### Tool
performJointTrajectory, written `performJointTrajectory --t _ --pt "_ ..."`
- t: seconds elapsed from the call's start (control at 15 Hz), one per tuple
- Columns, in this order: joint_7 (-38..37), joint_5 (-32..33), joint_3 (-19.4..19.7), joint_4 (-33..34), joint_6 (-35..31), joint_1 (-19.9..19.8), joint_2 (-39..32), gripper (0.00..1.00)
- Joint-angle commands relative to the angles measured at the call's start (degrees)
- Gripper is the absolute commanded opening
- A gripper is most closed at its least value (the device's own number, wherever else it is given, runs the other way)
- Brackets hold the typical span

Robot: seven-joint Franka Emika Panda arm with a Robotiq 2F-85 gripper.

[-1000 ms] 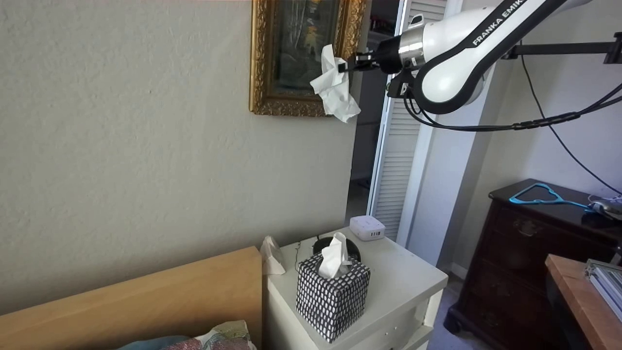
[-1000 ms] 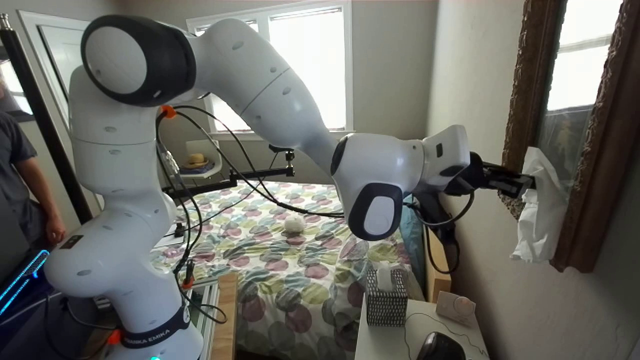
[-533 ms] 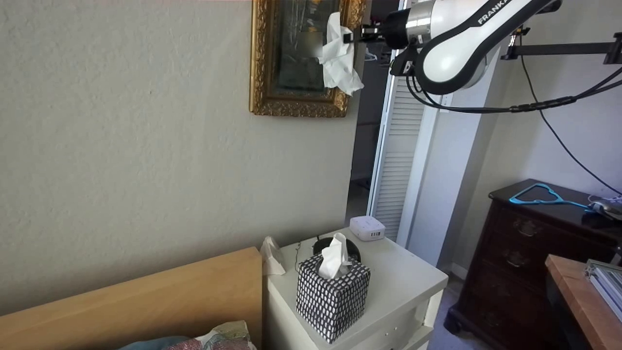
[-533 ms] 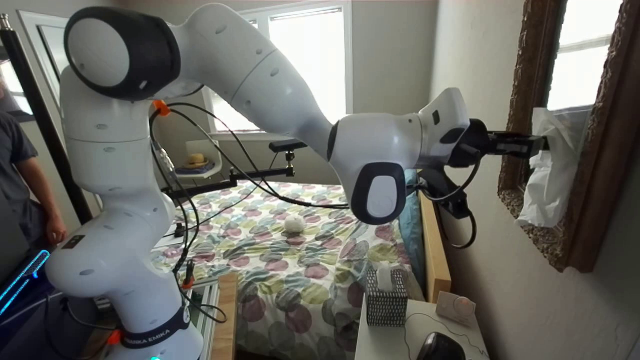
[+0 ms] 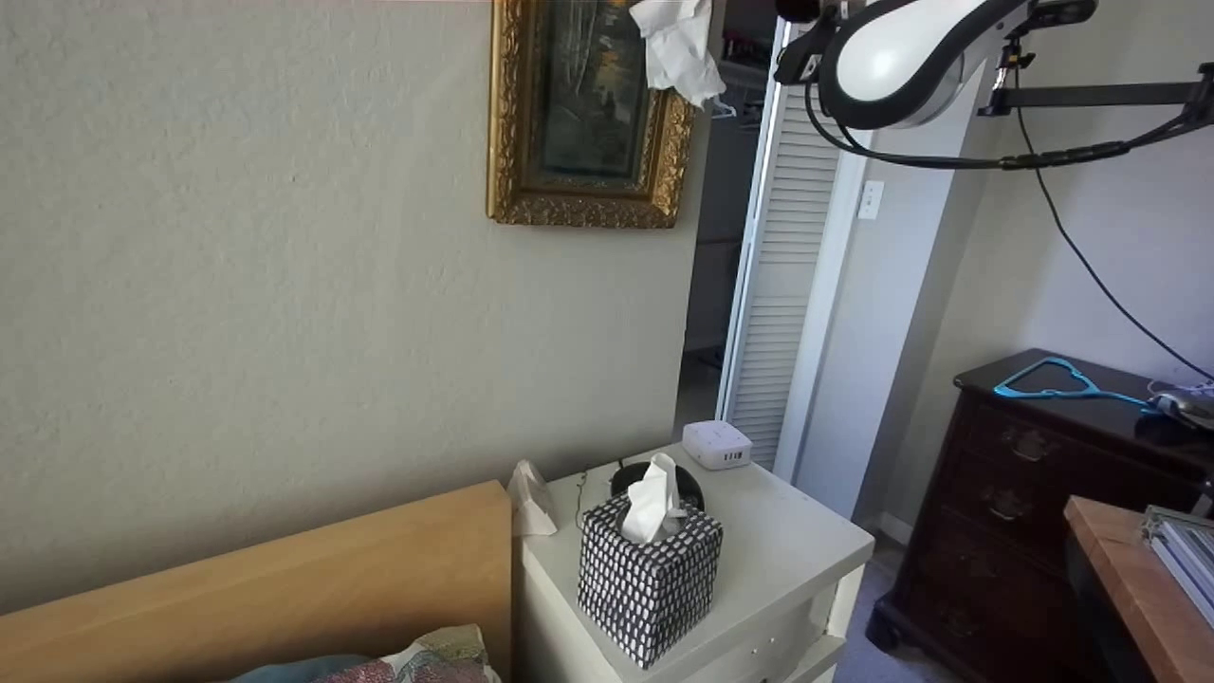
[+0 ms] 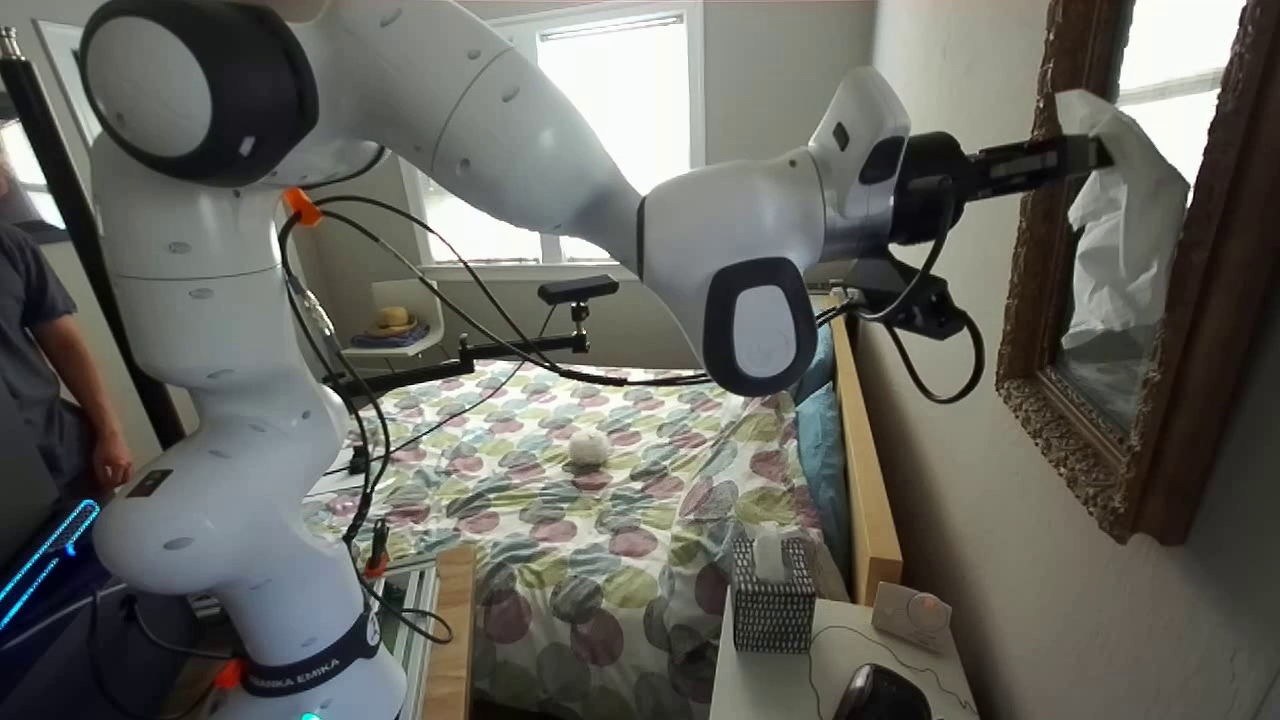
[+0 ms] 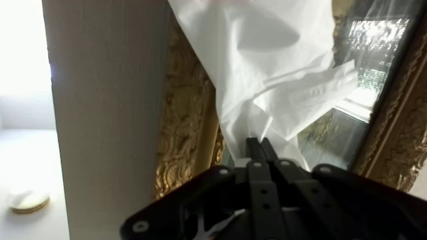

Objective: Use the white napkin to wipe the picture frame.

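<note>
My gripper point(image 7: 260, 146) is clamped on the white napkin point(image 7: 257, 73); the napkin hangs in front of the picture frame point(image 5: 588, 211); I cannot tell whether the two touch; the patterned tissue box point(image 5: 650, 577) stands on the white nightstand point(image 5: 792, 545).

In an exterior view, the black band point(image 6: 312, 664) on the robot arm point(image 6: 540, 130) reads "RANKA EMIKA"; its beginning is illegible.

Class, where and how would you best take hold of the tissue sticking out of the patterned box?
Likely best: pinch the tissue near its top, coming from above. It stands up through the top of the box, its upper part exposed and its lower end hidden inside.
</note>
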State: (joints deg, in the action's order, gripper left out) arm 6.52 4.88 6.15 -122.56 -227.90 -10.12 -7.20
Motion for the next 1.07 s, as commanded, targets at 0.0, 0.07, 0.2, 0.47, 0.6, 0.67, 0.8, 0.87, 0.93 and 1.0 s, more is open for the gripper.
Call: performJointTrajectory --t 0.0,0.07,0.2,0.47,0.6,0.67,0.8,0.87,0.93,1.0 --pt "3.0 1.0 0.8 1.7 -1.8 1.1 1.6 0.00" --pt "3.5 1.0 0.8 2.3 -2.3 1.2 1.7 0.00" --pt "4.7 1.0 0.8 3.6 -3.2 1.5 1.9 0.00" --pt "4.6 0.0 0.9 4.5 -2.5 1.5 0.9 0.00" --pt "4.1 -0.2 1.1 4.5 -2.1 1.3 -0.1 0.00" --pt "3.6 -0.3 1.3 4.6 -1.8 1.2 -0.8 0.00" --pt "3.0 -0.4 1.6 5.5 -0.9 1.0 -2.5 0.00" --pt "2.6 -0.6 1.7 6.3 -0.3 0.9 -3.8 0.00" --pt "2.2 -0.8 1.9 6.8 0.5 0.8 -4.7 0.00" --pt "1.8 -0.9 1.9 7.5 1.1 0.8 -5.7 0.00"
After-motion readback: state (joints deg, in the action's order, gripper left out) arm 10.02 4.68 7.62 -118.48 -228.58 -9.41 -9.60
